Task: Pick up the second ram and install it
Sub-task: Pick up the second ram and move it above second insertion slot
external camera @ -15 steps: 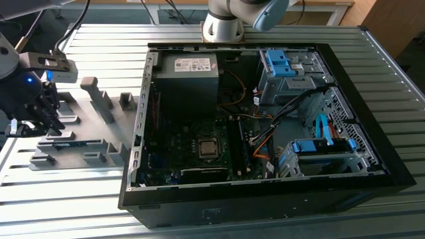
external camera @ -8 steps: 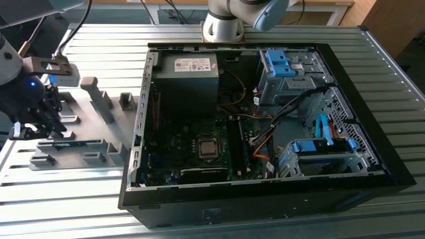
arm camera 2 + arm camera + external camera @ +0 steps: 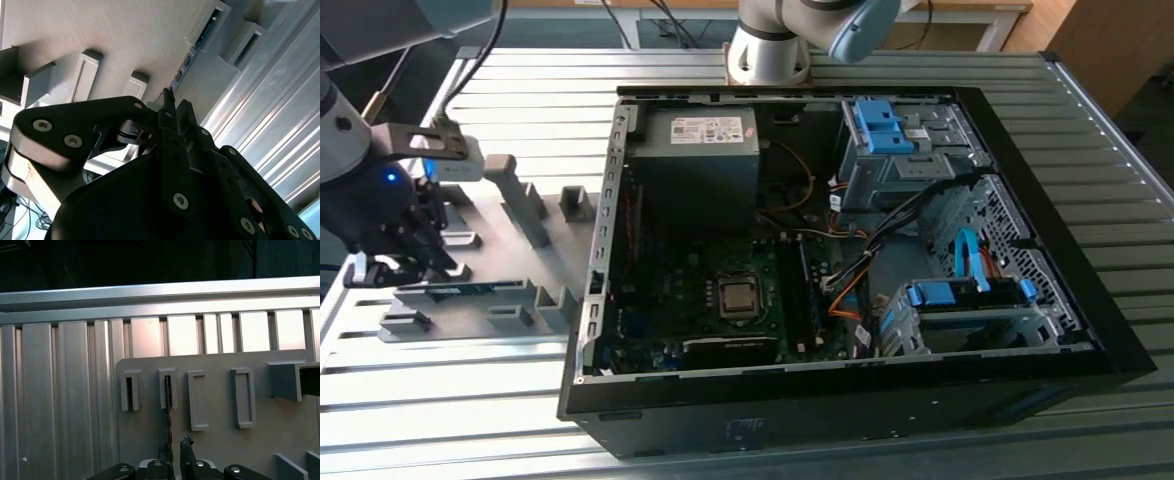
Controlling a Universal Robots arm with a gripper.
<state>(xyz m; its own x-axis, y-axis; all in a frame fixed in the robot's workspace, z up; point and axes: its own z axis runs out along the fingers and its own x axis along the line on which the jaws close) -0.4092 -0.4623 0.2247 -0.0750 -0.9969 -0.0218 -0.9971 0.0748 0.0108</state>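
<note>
The second ram (image 3: 454,290), a thin blue-green stick, lies on edge in the slotted grey blocks of a fixture plate (image 3: 507,255) at the exterior view's left. My black gripper (image 3: 380,268) hangs over the stick's middle. In the first wrist view the ram (image 3: 168,400) shows as a dark thin edge running from a slotted block down between the gripper (image 3: 174,444) fingers, close to one fingertip (image 3: 163,446). A narrow gap of grey plate shows between the fingers, so the gripper is open. In the second wrist view the ram (image 3: 184,67) sits just beyond the gripper (image 3: 176,102).
An open computer case (image 3: 854,400) lies to the exterior view's right of the fixture, with the motherboard and its processor socket (image 3: 736,297), a power supply (image 3: 700,135) and blue drive-bay clips (image 3: 961,292). Other grey fixture blocks (image 3: 242,397) stand on the plate. Everything rests on a ribbed aluminium table (image 3: 454,400).
</note>
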